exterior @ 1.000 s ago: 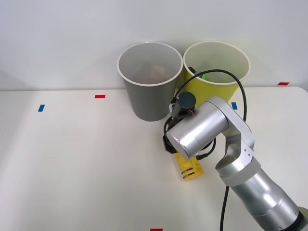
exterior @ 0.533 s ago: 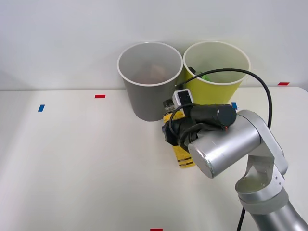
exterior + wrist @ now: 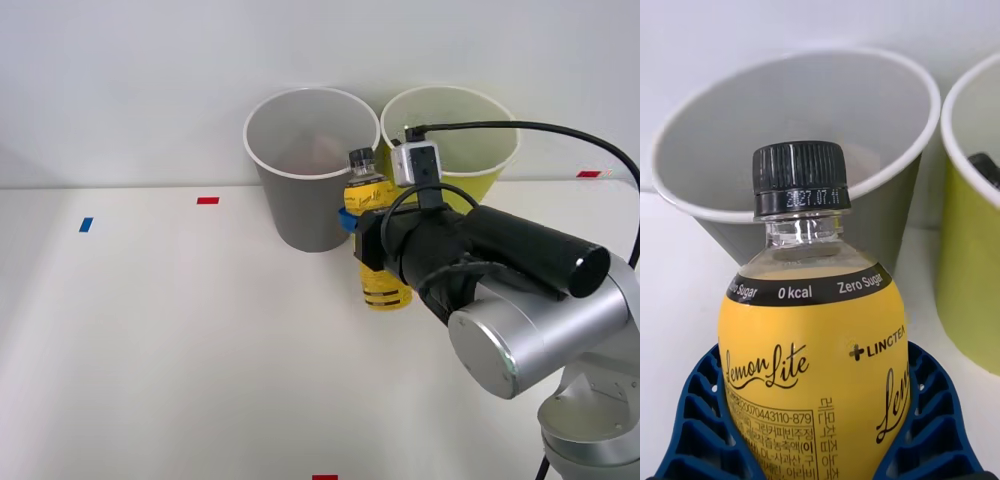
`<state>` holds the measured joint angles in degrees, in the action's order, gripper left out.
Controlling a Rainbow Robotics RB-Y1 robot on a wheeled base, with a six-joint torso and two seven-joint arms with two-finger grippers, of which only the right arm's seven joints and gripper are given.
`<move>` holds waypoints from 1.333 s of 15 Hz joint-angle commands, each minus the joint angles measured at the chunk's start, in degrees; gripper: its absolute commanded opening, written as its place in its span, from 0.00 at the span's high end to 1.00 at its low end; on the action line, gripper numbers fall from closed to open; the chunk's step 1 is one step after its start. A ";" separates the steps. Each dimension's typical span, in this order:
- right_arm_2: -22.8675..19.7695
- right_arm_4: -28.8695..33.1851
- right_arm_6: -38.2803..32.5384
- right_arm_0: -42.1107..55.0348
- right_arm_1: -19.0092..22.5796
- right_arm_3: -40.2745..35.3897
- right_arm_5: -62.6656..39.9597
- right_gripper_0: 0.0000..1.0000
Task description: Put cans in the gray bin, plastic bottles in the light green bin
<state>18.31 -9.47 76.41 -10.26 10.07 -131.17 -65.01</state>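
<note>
The yellow bottle (image 3: 377, 250) is standing upright in the air, clear of the tabletop (image 3: 180, 340), with its black cap (image 3: 360, 157) uppermost and its banded base hanging well above the white surface. In the right wrist view the bottle (image 3: 814, 360) is showing a clear neck under the ribbed cap (image 3: 798, 170), a black ring reading "0 kcal" and "Zero Sugar", and a yellow label with dark script. The blue ribbed fingers (image 3: 696, 420) of the right gripper (image 3: 352, 222) are pressing against both sides of the bottle's body, holding it at about mid-height, the bottle filling the space between them.

In the front view the bottle is hanging just in front of the two bins, before the narrow gap between them. The gray bin (image 3: 300, 205) is standing to its left and slightly behind, its white rim rising a little above the cap. The light green bin (image 3: 478, 180) is standing to the right, touching or nearly touching the gray one, and a small dark object is lying against its inner wall in the wrist view (image 3: 986, 169).

The silver right arm (image 3: 530, 330) is reaching in from the right, with a black cable (image 3: 560, 130) arching over it. Small red (image 3: 208, 200) and blue (image 3: 86, 224) tape marks are sitting on the tabletop, well apart from the bottle.
</note>
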 commanded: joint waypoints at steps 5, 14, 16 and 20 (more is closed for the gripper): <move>-2.57 -2.40 1.02 3.14 -0.67 -2.77 19.04 1.00; -11.27 -4.86 1.90 -1.78 -0.32 -1.28 28.71 1.00; -13.74 -5.47 1.81 -5.39 0.21 2.68 28.80 1.00; -18.13 -6.26 2.25 -13.03 0.56 12.35 30.64 1.00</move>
<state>1.27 -15.49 78.42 -21.65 10.56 -121.28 -35.47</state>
